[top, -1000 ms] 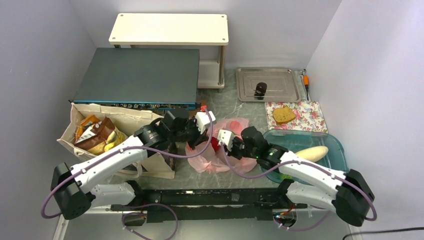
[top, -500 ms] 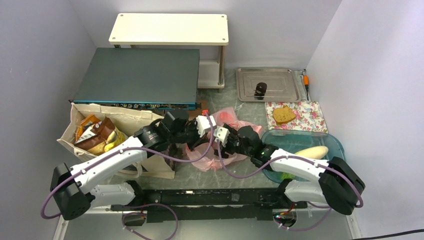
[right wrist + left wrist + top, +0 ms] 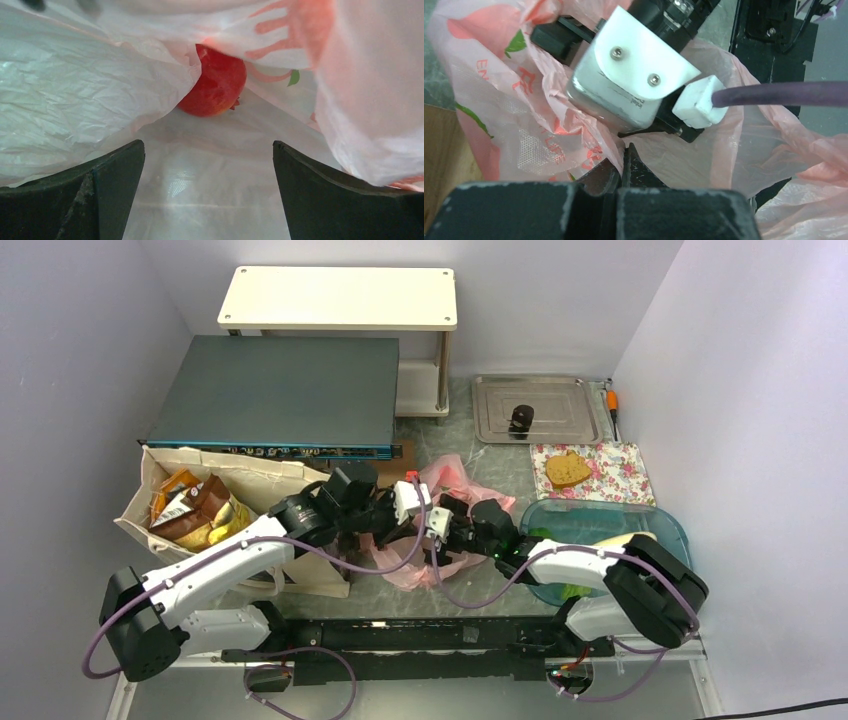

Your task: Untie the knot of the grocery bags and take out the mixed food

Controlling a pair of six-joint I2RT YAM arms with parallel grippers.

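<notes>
Since the top camera sees everything, starting there: the pink plastic bag [image 3: 462, 480] lies crumpled on the table in the middle, and both arms meet right over it. The left gripper [image 3: 385, 533] reaches in from the left, and the right gripper [image 3: 441, 538] comes in from the right with its nose pushed into the bag. From up here I honestly can't tell what either claw is doing, too much arm in the way. Over on the left the canvas tote [image 3: 255, 483] stands open with chip bags [image 3: 190, 505] poking out. On the right a white radish [image 3: 632, 538] lies in a clear tub [image 3: 668, 523], partly hidden behind the right arm.

Left wrist cam: the left gripper [image 3: 622, 172] has its fingers pressed together, pinching a fold of the pink plastic bag [image 3: 524, 115] right at the tips. The other arm's white camera block [image 3: 634, 80] sits just ahead, half wrapped in plastic.

Right wrist cam: the right gripper [image 3: 207, 150] is spread wide and gripping nothing. It's inside the pink plastic bag [image 3: 75, 100], film all around. A red fruit [image 3: 216, 82] sits straight ahead between the fingers, tucked under a fold, not touching either one.
</notes>
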